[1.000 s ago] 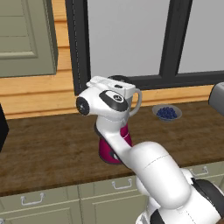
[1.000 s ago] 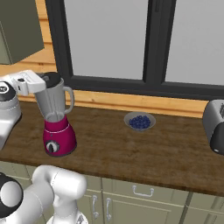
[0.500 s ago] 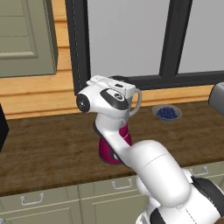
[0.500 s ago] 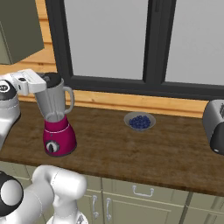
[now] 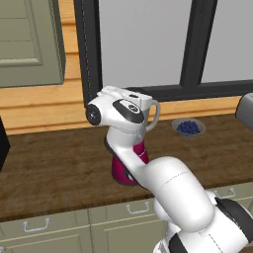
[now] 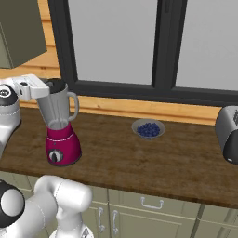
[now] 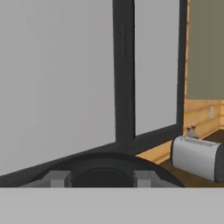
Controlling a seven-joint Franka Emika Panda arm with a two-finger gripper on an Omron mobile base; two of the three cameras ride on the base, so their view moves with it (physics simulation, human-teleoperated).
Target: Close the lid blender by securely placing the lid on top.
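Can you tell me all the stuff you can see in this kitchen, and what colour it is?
blender: one, clear grey jar on a pink base, on the counter at the left of the right base view
lid: one, black, at the top of the blender jar
bowl of blueberries: one, grey bowl with blue berries, on the counter near the window
toaster: one, silver and black, at the right end of the counter
counter: one, dark brown wood
window: one, dark frame, pale panes, behind the counter
drawers: a row, grey-green, under the counter
robot arm: one, white with dark joints, its hand at the blender top; jaws hidden
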